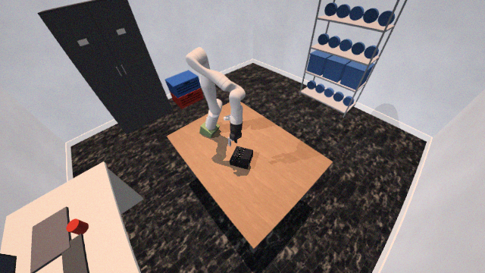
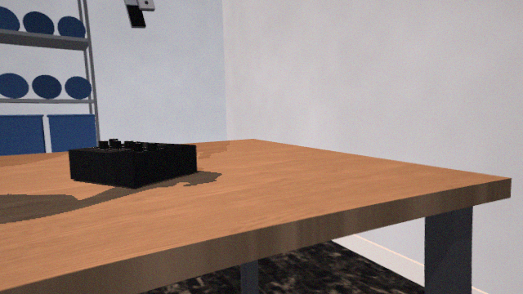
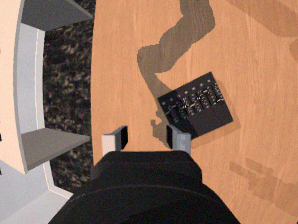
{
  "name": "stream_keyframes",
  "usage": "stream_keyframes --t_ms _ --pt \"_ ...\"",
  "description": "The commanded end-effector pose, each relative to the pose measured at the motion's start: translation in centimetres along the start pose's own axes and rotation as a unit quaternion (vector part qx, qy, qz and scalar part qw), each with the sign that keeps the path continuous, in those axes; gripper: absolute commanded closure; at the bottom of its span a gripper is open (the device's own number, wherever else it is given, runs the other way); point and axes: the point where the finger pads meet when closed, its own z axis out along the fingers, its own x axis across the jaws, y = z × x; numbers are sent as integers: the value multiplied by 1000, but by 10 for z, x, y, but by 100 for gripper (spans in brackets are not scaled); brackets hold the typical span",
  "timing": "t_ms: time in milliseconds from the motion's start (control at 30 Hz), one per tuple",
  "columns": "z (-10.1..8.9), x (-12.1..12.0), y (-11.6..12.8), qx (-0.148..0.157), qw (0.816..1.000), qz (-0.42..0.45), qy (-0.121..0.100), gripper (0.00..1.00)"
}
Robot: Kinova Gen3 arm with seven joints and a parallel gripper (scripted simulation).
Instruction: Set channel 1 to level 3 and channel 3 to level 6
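Observation:
The black lighting desk stands flat on the wooden table, a little toward the arm's side. It also shows in the exterior view, with its fader caps in a row on top, and in the wrist view, where the fader levels are too small to read. My gripper hangs open and empty well above the table, just beside the desk's near-arm corner. In the wrist view the two fingertips stand wide apart, with the desk just ahead of the right finger. In the exterior view only a fingertip shows at the top edge.
The arm's green base sits at the table's back-left edge. A shelf rack with blue items stands far right, and blue and red crates behind the arm. A white counter with a red cylinder stands at the lower left.

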Motion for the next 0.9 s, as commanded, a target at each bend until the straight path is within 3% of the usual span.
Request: stream_keyframes --t_ms 0,867 --pt "3 5 0 2 1000 -6 6 0" --pt "13 19 -2 10 1000 -3 25 0"
